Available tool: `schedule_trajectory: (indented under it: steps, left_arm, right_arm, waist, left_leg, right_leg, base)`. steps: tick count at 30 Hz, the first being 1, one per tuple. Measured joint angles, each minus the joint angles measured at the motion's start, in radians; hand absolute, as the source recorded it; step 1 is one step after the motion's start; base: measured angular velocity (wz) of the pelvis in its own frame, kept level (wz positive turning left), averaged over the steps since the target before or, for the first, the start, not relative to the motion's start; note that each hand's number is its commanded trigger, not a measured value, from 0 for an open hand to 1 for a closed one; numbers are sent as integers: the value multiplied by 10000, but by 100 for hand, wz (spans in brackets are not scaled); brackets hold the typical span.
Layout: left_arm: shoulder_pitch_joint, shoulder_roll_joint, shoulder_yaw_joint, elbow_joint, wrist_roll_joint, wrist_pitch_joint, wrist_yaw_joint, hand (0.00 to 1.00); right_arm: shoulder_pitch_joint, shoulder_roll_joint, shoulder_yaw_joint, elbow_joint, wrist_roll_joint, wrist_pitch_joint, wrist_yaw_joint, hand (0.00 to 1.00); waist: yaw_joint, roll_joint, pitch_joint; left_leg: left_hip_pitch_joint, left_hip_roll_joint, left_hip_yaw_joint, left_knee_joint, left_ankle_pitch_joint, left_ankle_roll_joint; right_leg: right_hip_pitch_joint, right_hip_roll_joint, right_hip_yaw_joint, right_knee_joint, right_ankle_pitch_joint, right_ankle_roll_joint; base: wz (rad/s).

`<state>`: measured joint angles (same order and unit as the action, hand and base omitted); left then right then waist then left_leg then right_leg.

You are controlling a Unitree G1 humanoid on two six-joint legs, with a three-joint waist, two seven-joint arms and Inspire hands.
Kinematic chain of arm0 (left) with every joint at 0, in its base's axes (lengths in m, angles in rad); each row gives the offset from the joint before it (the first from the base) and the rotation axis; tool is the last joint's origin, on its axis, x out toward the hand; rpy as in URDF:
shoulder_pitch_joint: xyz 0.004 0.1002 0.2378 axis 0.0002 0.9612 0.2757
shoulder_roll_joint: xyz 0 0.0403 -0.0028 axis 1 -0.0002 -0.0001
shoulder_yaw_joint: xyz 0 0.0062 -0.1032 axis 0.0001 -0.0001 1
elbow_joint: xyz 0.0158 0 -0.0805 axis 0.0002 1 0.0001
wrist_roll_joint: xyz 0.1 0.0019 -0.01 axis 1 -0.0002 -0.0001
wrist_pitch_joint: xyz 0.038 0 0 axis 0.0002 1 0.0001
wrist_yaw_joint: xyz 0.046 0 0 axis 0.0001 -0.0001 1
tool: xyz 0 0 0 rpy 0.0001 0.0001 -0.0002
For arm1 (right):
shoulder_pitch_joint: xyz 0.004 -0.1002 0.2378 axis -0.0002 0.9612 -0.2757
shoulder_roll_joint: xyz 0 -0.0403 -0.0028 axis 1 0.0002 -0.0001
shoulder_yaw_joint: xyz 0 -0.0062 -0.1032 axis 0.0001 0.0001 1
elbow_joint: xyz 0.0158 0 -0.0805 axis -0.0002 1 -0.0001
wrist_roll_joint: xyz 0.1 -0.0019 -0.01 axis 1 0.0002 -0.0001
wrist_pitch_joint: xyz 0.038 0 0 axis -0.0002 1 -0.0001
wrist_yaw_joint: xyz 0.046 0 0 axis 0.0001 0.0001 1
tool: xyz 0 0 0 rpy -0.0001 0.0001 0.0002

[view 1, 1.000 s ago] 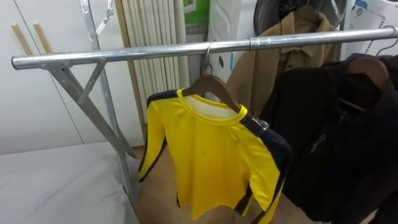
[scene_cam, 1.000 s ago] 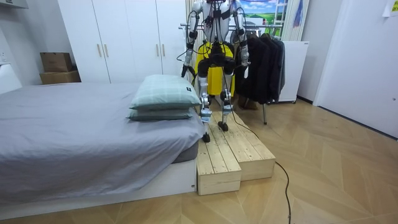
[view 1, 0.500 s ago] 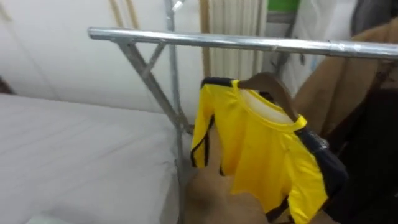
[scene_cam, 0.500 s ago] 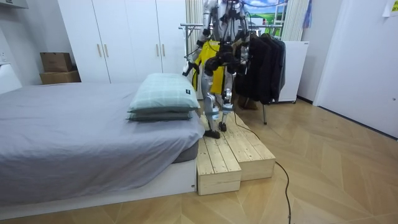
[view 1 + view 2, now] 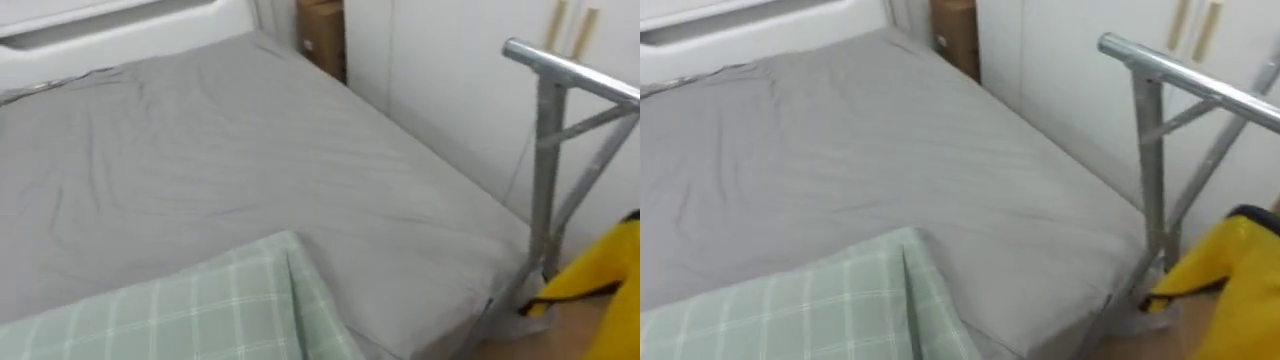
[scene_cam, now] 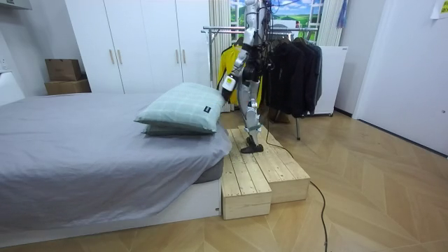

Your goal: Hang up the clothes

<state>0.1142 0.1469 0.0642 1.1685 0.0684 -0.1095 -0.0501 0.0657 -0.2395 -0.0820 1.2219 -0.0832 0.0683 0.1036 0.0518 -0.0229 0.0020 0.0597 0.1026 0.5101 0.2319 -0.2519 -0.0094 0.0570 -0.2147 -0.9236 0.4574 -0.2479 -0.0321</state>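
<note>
A yellow shirt with black trim hangs at the left end of the metal clothes rail, low at the right edge of both eye views. In the room view the yellow shirt hangs on the rail just behind me. I stand on the wooden platform, turned towards the bed, one foot raised. My left hand hangs low by the pillow's corner, with nothing seen in it.
The grey bed spreads below me, a green checked pillow at its near end. Dark jackets hang further along the rail. A cardboard box stands by the white wardrobe.
I have turned away from the rail towards the bed. The eye views have swung left, so the hanging yellow shirt has slid to the right edge. The shirt itself stays on the rail.
</note>
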Motion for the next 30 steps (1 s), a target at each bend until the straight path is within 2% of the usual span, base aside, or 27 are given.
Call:
schedule_trajectory:
  steps: [1,2,3,4,6,7,8,9,10,11,12,13,14,15,16,18,22,25,26,30]
  left_arm:
    - [-2,52,25,4,-53,2,4,0]
    - [37,91,31,12,-339,12,21,0]
    - [79,87,85,-20,-410,39,46,0]
    - [47,88,86,-29,-439,59,51,0]
    - [90,93,134,-14,-598,176,68,0]
    - [138,96,133,-14,-605,180,75,0]
    - [206,100,135,-15,-629,181,79,0]
    - [216,106,132,-13,-625,182,79,0]
    - [216,112,136,-14,-619,181,79,0]
    - [297,112,135,-7,-589,202,79,0]
    - [327,145,132,6,-589,226,79,0]
    - [342,191,129,16,-590,241,84,0]
    - [374,360,147,16,-596,260,93,0]
    - [451,475,246,33,-572,358,136,0]
    - [573,471,417,31,-573,460,211,0]
    - [706,391,483,31,-570,627,244,0]
    - [910,279,495,25,-588,869,492,0]
    - [885,187,485,-14,-577,890,835,0]
    - [852,188,482,-22,-576,889,919,0]
    - [667,184,487,-102,-574,766,1198,0]
  right_arm:
    - [35,93,-32,-3,269,-92,-31,0]
    - [113,280,-87,-7,723,-266,-55,0]
    - [203,424,-131,-47,1105,-364,-56,0]
    - [265,472,-184,-85,1298,-409,-70,0]
    - [481,515,-460,-33,1756,-540,-211,0]
    - [468,522,-571,-27,1797,-537,-274,0]
    - [588,520,-665,-22,1874,-544,-415,0]
    - [693,521,-708,-20,1974,-535,-514,0]
    - [715,520,-711,-30,1995,-530,-569,0]
    - [710,519,-776,-35,2005,-529,-693,0]
    - [721,516,-888,-42,2016,-541,-746,0]
    - [755,552,-931,-45,2023,-545,-749,0]
    - [745,651,-921,-49,2016,-545,-748,0]
    - [742,752,-922,-83,1966,-546,-748,0]
    - [656,795,-878,-77,1938,-547,-774,0]
    - [527,789,-640,-21,1930,-554,-794,0]
    - [533,810,-248,-25,2004,-557,-782,0]
    - [457,817,-153,19,1955,-594,-746,0]
    - [444,822,-79,25,1959,-611,-688,0]
    - [456,829,18,114,1952,-713,-570,0]
  waist:
    - [-15,-54,11]
    - [-112,-147,27]
    - [-241,-147,23]
    - [-299,-126,26]
    - [-665,-94,-1]
    - [-749,-79,-9]
    - [-830,-43,-43]
    - [-844,-9,-51]
    - [-794,-13,-61]
    - [-757,73,-56]
    - [-759,187,47]
    - [-761,211,46]
    - [-731,171,-5]
    - [-727,0,-77]
    - [-669,-127,-70]
    - [-658,-68,-6]
    - [-656,-33,11]
    - [-717,-70,45]
    - [-737,-105,79]
    - [-758,-189,57]
  left_leg:
    - [2,-33,-149,15,-3,47]
    - [32,-136,-523,36,10,152]
    - [53,-164,-899,91,-19,260]
    - [59,-183,-1125,109,-26,299]
    - [53,-481,-1943,80,0,513]
    - [46,-549,-2081,80,5,543]
    - [18,-680,-2313,109,8,574]
    - [-28,-774,-2518,121,17,589]
    - [-51,-813,-2576,110,22,598]
    - [-10,-845,-2698,39,44,627]
    - [129,-793,-2836,-5,64,640]
    - [152,-770,-2935,-19,63,640]
    - [147,-799,-2983,-34,57,628]
    - [30,-909,-2995,-20,41,592]
    - [-58,-973,-2952,-1,34,555]
    - [-154,-1010,-2919,32,51,526]
    - [-150,-1004,-2959,15,54,513]
    - [-165,-1004,-2984,-27,66,492]
    - [-168,-1004,-2983,-53,76,478]
    - [-251,-995,-2968,-83,100,450]
  right_leg:
    - [-46,-46,466,137,32,51]
    - [-60,-130,1178,386,75,125]
    - [-92,-143,1900,637,225,342]
    - [-211,-130,2349,702,305,445]
    - [-270,-108,4086,541,506,756]
    - [-234,-85,4452,375,518,783]
    - [-78,66,5040,18,545,903]
    - [165,178,5146,-288,603,1004]
    - [178,204,5179,-287,607,1010]
    - [163,211,5301,-114,674,1111]
    - [-57,275,5679,185,650,1136]
    - [-60,440,6050,-108,551,1121]
    - [-44,705,6813,-1134,502,1066]
    - [228,748,7052,-1751,597,1054]
    - [432,786,7013,-2279,652,1118]
    - [488,843,7011,-2609,740,1184]
    - [653,903,7035,-2896,770,1187]
    - [640,925,7229,-2897,771,1187]
    - [644,938,7296,-2893,771,1187]
    - [649,956,7297,-2891,771,1187]
  base:
    - [83]
    - [84]
    - [86]
    - [98]
    - [101]
    - [80]
    - [60]
    - [51]
    - [34]
    - [23]
    - [22]
    - [17]
    - [16]
    - [7]
    - [0]
    - [-6]
    - [4]
    - [0]
    - [-3]
    - [0]
